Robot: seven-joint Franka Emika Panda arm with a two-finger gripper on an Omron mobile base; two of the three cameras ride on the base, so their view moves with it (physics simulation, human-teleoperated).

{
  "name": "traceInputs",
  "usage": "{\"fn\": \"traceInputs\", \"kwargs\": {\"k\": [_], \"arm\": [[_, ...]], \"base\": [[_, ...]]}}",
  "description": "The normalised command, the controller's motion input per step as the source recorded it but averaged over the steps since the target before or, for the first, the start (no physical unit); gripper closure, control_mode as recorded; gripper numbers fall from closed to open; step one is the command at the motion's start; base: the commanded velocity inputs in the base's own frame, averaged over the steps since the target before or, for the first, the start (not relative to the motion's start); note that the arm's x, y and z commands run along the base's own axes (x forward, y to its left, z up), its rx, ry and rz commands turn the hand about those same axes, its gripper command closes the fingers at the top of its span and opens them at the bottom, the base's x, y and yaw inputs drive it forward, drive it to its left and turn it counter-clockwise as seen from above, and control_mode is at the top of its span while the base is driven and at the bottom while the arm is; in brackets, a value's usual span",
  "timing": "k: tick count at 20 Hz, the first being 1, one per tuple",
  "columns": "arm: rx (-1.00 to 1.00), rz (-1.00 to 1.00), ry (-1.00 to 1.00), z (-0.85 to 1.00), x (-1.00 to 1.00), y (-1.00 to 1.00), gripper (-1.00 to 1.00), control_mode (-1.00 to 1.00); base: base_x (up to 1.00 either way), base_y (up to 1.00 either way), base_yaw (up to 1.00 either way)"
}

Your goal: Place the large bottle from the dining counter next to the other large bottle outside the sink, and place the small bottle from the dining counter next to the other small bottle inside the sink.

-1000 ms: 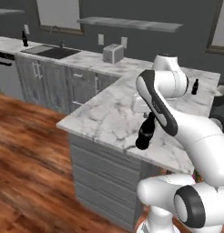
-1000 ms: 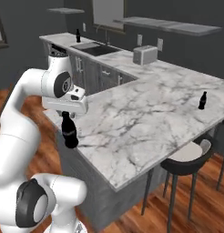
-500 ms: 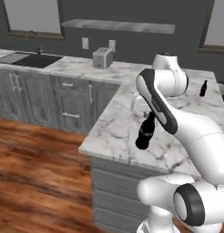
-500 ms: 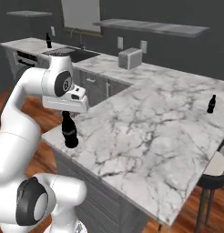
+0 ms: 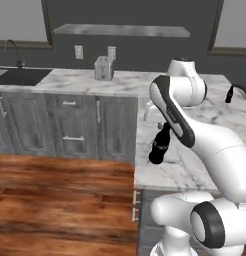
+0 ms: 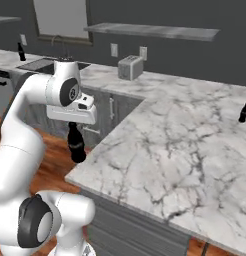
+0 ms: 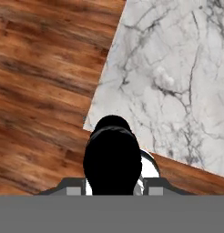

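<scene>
Black glass first: your claw point(image 6: 74, 126) is clamped on the neck of a large bottle point(image 6: 76, 145), which hangs upright in the air off the near-left corner of the marble dining desk point(image 6: 170, 145), over the wood floor point(image 5: 55, 195). From the hand view you're looking straight down on the bottle top point(image 7: 112, 154), with the desk edge just past it. The small black bottle point(image 6: 243, 112) stands far off on the right side of that desk, well apart from the arm. The sink point(image 5: 20, 76) with its faucet point(image 5: 14, 50) sits far left along the back desk, and a toaster point(image 5: 103, 68) stands to the right of it.
</scene>
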Motion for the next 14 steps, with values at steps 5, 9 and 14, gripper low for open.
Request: {"fn": "traceInputs", "kwargs": {"k": [5,9,14], "arm": [[0.0,0.0,0.0,0.0,0.0,0.0,1.0,1.0],[0.0,0.0,0.0,0.0,0.0,0.0,1.0,1.0],[0.0,0.0,0.0,0.0,0.0,0.0,1.0,1.0]], "base": [[0.23,1.0,-0.35],[0.22,1.0,-0.34],[0.28,1.0,-0.34]]}}
